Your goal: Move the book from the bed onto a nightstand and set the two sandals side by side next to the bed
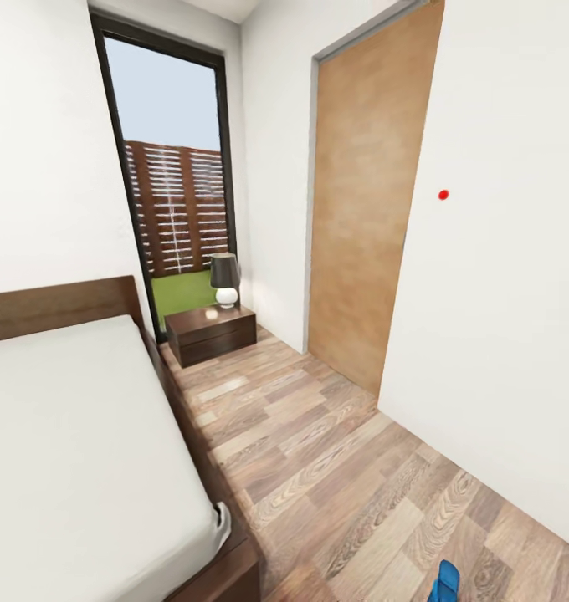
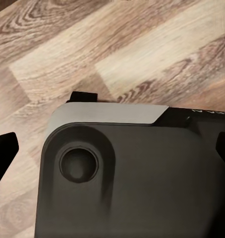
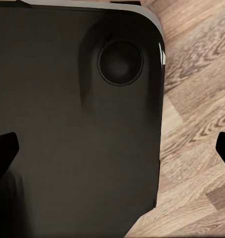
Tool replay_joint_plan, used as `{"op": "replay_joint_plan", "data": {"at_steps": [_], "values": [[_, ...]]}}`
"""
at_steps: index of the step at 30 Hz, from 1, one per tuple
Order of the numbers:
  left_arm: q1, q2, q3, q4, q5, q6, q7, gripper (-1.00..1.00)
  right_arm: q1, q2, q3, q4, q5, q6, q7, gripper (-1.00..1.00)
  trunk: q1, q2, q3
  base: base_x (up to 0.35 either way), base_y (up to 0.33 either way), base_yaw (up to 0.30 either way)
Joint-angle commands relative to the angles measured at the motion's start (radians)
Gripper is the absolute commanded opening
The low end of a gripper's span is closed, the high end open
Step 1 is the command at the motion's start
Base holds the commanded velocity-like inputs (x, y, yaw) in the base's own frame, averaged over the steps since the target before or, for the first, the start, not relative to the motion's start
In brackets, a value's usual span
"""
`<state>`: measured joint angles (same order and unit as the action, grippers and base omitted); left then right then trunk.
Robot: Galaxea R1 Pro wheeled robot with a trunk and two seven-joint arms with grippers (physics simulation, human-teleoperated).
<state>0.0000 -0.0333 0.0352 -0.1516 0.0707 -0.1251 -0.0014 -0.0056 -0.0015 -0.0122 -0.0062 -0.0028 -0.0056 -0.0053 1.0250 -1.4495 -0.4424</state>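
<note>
While both grippers' fingers spread wide, empty, a sandal lies on the floor beside the bed.

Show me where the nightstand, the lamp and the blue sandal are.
nightstand (image 1: pixel 211 333): head view, its front.
lamp (image 1: pixel 224 272): head view, its dark shade.
blue sandal (image 1: pixel 443 581): head view, the part showing at the bottom edge.
</note>
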Motion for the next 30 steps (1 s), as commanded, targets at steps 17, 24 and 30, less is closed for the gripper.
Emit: {"op": "replay_joint_plan", "data": {"at_steps": [17,24,30], "values": [[0.0,0.001,0.003,0.0,0.007,-0.002,0.0,1.0,-0.001,0.0,0.0,0.0,0.0,-0.001,-0.001,1.0,0.0,-0.001,-0.001,0.0,0.0,-0.283],[0.0,0.0,0.003,0.0,0.006,-0.002,0.0,1.0,-0.001,0.0,0.0,0.0,0.0,-0.001,-0.001,1.0,0.0,-0.001,-0.001,0.0,0.0,-0.283],[0.0,0.001,0.003,0.0,0.006,-0.002,0.0,1.0,-0.001,0.0,0.0,0.0,-0.001,-0.001,0.0,1.0,0.0,-0.001,-0.001,0.0,0.0,-0.283]]}}
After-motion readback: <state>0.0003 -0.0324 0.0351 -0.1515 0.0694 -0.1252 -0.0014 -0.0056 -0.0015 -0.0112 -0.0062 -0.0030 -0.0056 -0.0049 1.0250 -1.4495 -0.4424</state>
